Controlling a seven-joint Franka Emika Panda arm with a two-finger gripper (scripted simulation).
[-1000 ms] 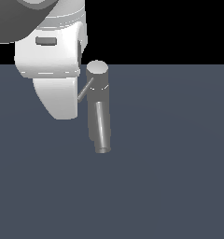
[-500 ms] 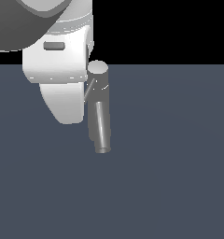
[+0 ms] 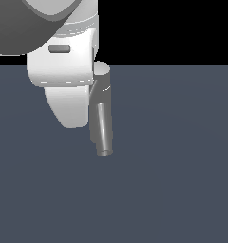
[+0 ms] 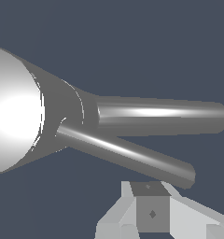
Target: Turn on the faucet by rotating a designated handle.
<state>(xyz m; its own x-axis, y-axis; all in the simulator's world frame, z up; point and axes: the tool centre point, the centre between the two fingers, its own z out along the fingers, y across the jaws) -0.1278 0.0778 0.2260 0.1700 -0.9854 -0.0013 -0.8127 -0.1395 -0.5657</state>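
Observation:
The grey faucet (image 3: 102,97) stands upright, its round cap (image 3: 102,70) on top and its tubular spout (image 3: 104,135) pointing toward the camera. The large white arm (image 3: 63,71) covers its left side, so only a short bit of the thin handle (image 3: 95,88) shows. In the wrist view the bright cap (image 4: 13,116), the thick spout (image 4: 160,114) and the slimmer handle rod (image 4: 128,156) spread out side by side. My gripper (image 4: 151,205) sits just beside the handle's free end, with no gap showing between its fingers, and it holds nothing.
The faucet stands on a flat dark grey floor (image 3: 173,180). Nothing else stands on it. The white arm fills the upper left of the exterior view.
The arm has moved toward the exterior view's right and closer to the faucet. It now hides most of the handle, which showed fully a second ago. The faucet body has not moved.

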